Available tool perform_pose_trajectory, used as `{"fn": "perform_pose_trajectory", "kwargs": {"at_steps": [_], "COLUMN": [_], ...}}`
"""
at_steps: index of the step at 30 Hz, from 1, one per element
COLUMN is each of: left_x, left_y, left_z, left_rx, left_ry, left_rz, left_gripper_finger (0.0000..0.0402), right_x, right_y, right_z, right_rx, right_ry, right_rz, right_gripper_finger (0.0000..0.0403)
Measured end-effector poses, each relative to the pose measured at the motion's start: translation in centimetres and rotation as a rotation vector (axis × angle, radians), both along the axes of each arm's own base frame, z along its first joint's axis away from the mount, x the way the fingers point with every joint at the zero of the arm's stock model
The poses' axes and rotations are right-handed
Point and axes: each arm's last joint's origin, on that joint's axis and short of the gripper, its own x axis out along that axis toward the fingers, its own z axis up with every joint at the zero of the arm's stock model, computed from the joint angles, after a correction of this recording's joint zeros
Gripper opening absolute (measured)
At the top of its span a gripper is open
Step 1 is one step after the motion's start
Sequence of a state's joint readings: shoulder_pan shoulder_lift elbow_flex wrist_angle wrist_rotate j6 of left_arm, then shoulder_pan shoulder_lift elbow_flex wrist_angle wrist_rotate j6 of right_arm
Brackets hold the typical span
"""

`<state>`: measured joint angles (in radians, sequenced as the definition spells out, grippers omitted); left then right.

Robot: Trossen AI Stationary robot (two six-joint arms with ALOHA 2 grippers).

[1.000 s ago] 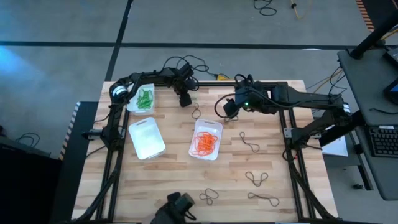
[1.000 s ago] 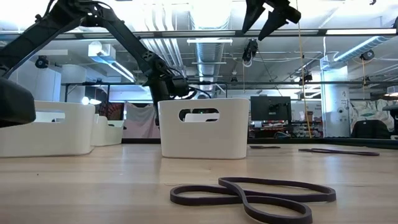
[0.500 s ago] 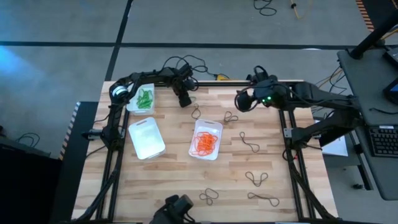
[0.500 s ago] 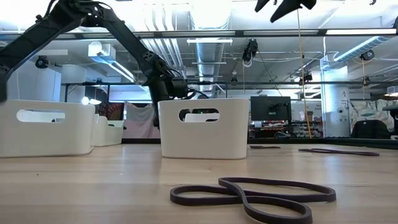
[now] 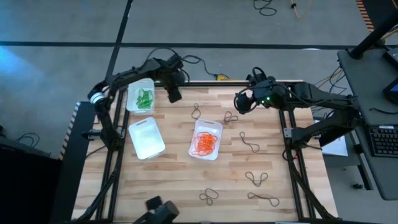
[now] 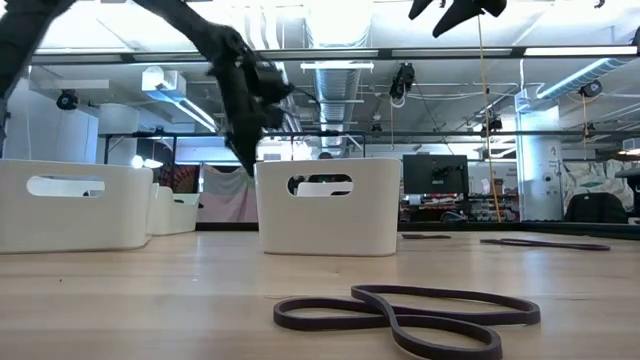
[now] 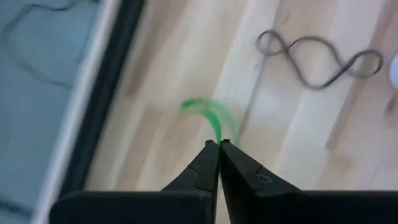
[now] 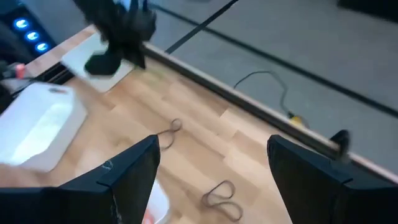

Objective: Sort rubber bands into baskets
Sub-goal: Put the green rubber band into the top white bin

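Left gripper (image 7: 219,144) is clenched on a green rubber band (image 7: 208,115), pinching only one end of the loop; you can see the rest curl free beyond the fingertips in the left wrist view. In the high view it sits at the table's far edge, just right of the far-left basket (image 5: 133,101) that holds the other green bands (image 5: 144,98).

Right gripper (image 5: 242,102) hangs spread and empty over the far right of the table.

Remaining stock: dark bands lie loose on the wood, one (image 5: 196,112) far of the orange-filled basket (image 5: 212,126), others to its right and along the near edge, including the one (image 6: 410,313) close to the low camera. The middle-left basket (image 5: 147,138) looks empty.

Risks for you to watch, as judgement:
- The pinch is thin, so a quick swing could let the band slip and drop onto the wood or off the far edge.
- Opening short of the basket wall would leave it on the rim or outside.
- The elastic may cling to one finger on release, so lift clear only after it falls.
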<state>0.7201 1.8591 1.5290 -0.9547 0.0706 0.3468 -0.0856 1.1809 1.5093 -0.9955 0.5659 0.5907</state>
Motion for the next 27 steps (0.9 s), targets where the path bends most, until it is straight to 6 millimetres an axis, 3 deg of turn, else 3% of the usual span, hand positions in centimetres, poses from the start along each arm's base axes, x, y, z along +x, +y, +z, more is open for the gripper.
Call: {"fn": "perform_pose_trajectory", "kwargs": {"at_steps": [6,9,13,17,23,27], "left_x": [-4.9,-7.7,-10.6,-11.9,-12.7,-12.8], "left_y": [-0.4,0.1,1.1,1.3,1.3,1.4], "left_z": [4.0,4.3,3.4,0.9,-3.4,-5.2], "left_rx": [0.113,0.04,-0.028,-0.075,-0.078,-0.044], "left_ry": [0.18,0.247,0.322,0.385,0.411,0.448], "left_rz": [0.195,0.364,0.565,0.658,0.645,0.614], "left_gripper_finger": [0.0,0.0,0.0,0.0,0.0001,0.0023], "right_x": [0.3,0.5,0.5,0.6,0.5,1.0], "right_y": [0.5,0.6,0.6,0.6,1.4,2.8], "right_z": [-0.3,-0.4,-0.4,-0.4,-0.8,-1.1], "right_rx": [0.144,0.169,0.17,0.173,0.249,0.278], "right_ry": [-0.013,-0.003,0.001,0.0,0.019,0.028], "right_rz": [0.142,0.193,0.197,0.195,0.251,0.288], "right_gripper_finger": [0.0286,0.0286,0.0286,0.0286,0.0286,0.0286]}}
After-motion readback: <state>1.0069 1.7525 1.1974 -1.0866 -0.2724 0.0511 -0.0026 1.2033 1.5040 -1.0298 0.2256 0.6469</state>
